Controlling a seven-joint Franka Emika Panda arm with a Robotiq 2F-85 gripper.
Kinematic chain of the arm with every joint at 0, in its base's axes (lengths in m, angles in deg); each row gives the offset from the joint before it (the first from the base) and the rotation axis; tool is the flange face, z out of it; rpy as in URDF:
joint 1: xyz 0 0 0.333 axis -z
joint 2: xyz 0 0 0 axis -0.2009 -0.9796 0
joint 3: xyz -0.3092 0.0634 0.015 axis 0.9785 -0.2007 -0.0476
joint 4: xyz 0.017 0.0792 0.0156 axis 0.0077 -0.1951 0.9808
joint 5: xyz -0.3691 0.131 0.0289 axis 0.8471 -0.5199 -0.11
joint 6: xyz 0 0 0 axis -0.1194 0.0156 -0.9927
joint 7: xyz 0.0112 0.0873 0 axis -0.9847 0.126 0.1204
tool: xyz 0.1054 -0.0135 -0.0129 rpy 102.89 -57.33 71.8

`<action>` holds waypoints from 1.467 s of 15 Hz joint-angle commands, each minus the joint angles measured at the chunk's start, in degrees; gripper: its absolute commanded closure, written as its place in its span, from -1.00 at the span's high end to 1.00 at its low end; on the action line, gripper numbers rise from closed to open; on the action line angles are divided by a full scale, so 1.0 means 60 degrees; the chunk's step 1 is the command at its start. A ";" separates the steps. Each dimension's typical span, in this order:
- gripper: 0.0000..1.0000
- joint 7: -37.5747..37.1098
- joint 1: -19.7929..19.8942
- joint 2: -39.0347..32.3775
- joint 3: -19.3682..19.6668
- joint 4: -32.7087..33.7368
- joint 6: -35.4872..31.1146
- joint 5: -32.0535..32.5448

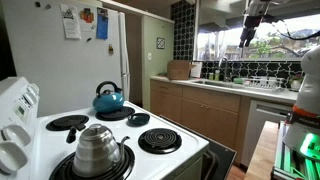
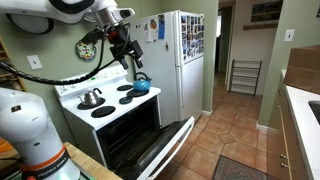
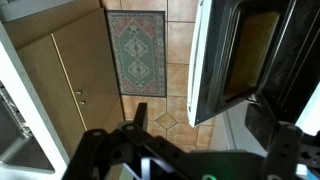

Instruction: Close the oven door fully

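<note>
— While spread wide and gripping nothing, hanging where against the oven door?
— Well above it; see fingers clear of the half-open door. Cannot read fridge papers.

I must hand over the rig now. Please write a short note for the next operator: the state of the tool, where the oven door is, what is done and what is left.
Tool: high above the floor, between the oven door and the sink counter, not touching the door. Fully open.
Oven door: open, tilted outward and down from the stove front.
Done: nothing visible so far.
Left: probably lower the tool to the door's outer side and push it up until fully shut.
</note>
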State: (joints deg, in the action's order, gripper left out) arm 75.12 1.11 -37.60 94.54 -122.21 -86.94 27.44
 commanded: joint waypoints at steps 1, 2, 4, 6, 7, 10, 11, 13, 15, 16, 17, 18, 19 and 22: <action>1.00 -0.0056 -0.0094 0.0007 0.0055 0.0036 0.0050 0.0056; 1.00 -0.0056 -0.0094 0.0008 0.0055 0.0036 0.0050 0.0056; 1.00 -0.0056 -0.0094 0.0007 0.0055 0.0036 0.0050 0.0056; 1.00 -0.0056 -0.0094 0.0008 0.0055 0.0036 0.0050 0.0056; 1.00 -0.0056 -0.0094 0.0007 0.0055 0.0036 0.0050 0.0056; 1.00 -0.0056 -0.0094 0.0007 0.0055 0.0036 0.0050 0.0056; 1.00 0.0272 -0.0343 -0.0188 0.0222 0.0137 -0.0035 -0.0085; 1.00 0.0693 -0.0873 -0.0647 0.0486 0.0170 -0.0520 -0.0460; 1.00 0.0833 -0.1206 -0.1182 0.0645 0.0115 -0.0936 -0.0870; 1.00 0.0853 -0.1384 -0.1632 0.0761 0.0056 -0.1301 -0.1115; 1.00 0.0968 -0.1528 -0.1947 0.0859 0.0049 -0.1529 -0.1358; 1.00 0.0972 -0.1587 -0.2430 0.0937 0.0025 -0.1985 -0.1552; 1.00 0.0926 -0.1595 -0.2936 0.1067 0.0024 -0.2702 -0.1796; 1.00 0.1313 -0.1770 -0.4526 0.1357 0.0180 -0.4002 -0.2741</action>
State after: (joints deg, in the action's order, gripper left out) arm 79.88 -8.23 -55.60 100.44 -122.68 -104.93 16.10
